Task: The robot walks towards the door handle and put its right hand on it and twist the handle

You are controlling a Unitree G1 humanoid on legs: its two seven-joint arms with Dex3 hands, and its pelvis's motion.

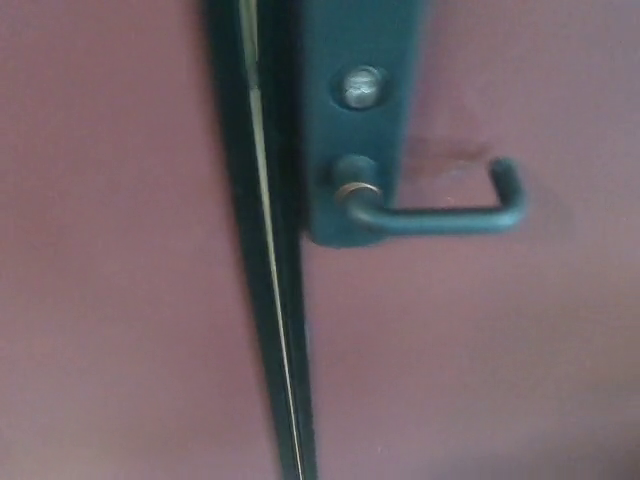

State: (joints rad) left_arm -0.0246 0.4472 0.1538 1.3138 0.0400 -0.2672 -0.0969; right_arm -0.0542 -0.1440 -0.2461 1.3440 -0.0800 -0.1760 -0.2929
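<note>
A dark lever door handle (440,215) juts from a dark green plate (355,120) on a reddish-brown door (480,350). The lever runs level to the right and ends in a bend turned back toward the door. A round silver keyhole (361,86) sits on the plate just above the lever's base. Neither of my hands shows in the head view. The picture is slightly blurred.
A dark green strip (265,260) with a thin pale line runs from top to bottom left of the plate. Another reddish-brown panel (110,250) fills the left side.
</note>
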